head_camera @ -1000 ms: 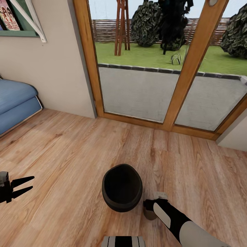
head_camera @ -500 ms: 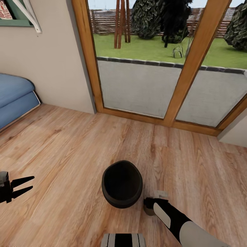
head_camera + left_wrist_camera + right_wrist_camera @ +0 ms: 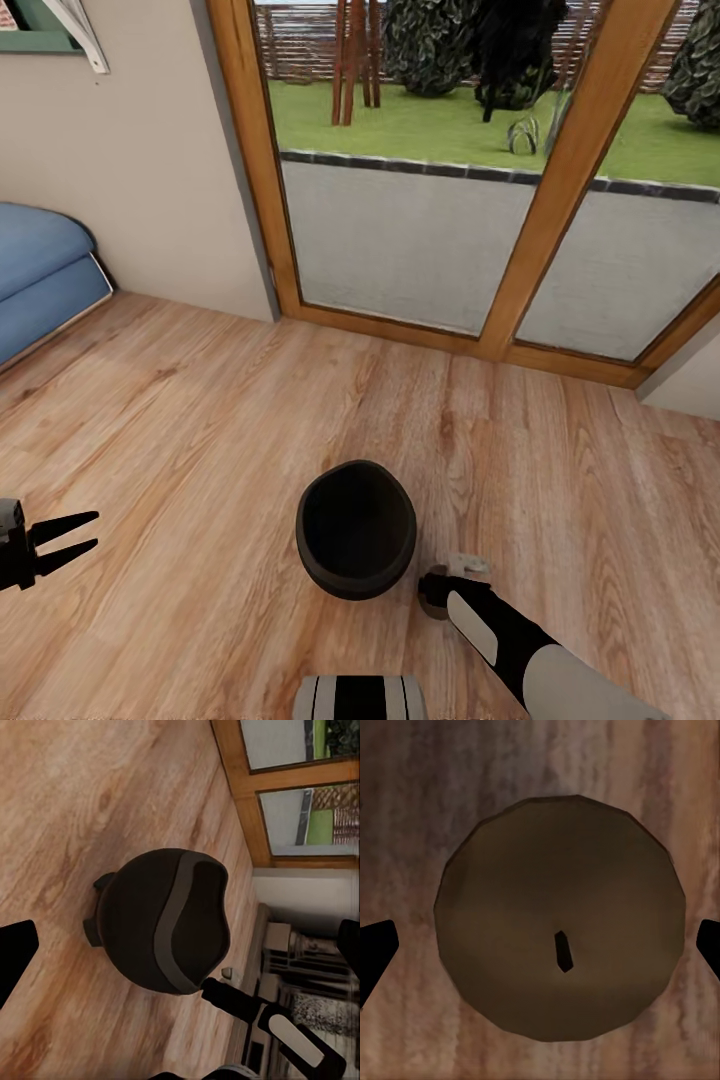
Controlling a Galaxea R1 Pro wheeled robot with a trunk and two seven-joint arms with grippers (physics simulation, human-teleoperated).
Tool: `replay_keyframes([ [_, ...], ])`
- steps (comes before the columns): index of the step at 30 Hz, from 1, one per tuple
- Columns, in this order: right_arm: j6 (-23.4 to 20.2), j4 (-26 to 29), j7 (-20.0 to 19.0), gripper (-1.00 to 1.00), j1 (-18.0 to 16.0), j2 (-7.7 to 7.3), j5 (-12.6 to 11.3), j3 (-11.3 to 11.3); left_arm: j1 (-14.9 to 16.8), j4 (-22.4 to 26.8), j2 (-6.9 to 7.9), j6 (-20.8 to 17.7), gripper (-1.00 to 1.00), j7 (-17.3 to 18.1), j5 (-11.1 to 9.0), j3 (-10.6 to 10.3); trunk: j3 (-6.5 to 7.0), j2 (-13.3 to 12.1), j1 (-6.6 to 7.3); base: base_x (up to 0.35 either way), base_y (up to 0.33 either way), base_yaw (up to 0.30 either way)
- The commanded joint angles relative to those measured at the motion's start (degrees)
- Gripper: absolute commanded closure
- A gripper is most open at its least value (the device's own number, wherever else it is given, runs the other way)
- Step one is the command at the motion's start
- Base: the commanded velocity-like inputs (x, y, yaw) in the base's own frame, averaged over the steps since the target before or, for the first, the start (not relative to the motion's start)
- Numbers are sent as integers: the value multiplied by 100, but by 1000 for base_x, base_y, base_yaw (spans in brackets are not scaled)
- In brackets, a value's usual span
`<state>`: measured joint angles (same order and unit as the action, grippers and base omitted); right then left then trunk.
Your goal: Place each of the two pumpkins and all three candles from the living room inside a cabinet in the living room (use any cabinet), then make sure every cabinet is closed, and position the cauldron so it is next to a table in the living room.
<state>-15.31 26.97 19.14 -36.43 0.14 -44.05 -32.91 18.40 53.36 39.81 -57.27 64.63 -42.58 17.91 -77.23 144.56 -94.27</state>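
On floor by glass door, cauldron sits upright. R gripper hangs over candle just beside it, fingers wide, apart from wax. L gripper fingers spread, holding nothing.

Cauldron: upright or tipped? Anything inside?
Upright: the cauldron stands on the wood floor, its mouth facing up. Its dark interior looks empty.

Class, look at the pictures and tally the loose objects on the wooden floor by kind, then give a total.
Cauldron: 1, black, standing on the floor.
Candle: 1, with a wick, under the right gripper.
Total: 2
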Motion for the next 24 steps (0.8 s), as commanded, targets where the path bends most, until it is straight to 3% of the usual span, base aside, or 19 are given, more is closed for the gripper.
replay_keyframes([
  [1,-18,10,46,-100,-4,-2,-33,-40,1,-1,1,-30,-100,56,4,2,-27,3,-1,0,0,0],
  [24,7,10,46,-100,-4,4,-33,-40,-3,-10,71,-29,-100,137,13,2,-116,9,-12,0,0,0],
])
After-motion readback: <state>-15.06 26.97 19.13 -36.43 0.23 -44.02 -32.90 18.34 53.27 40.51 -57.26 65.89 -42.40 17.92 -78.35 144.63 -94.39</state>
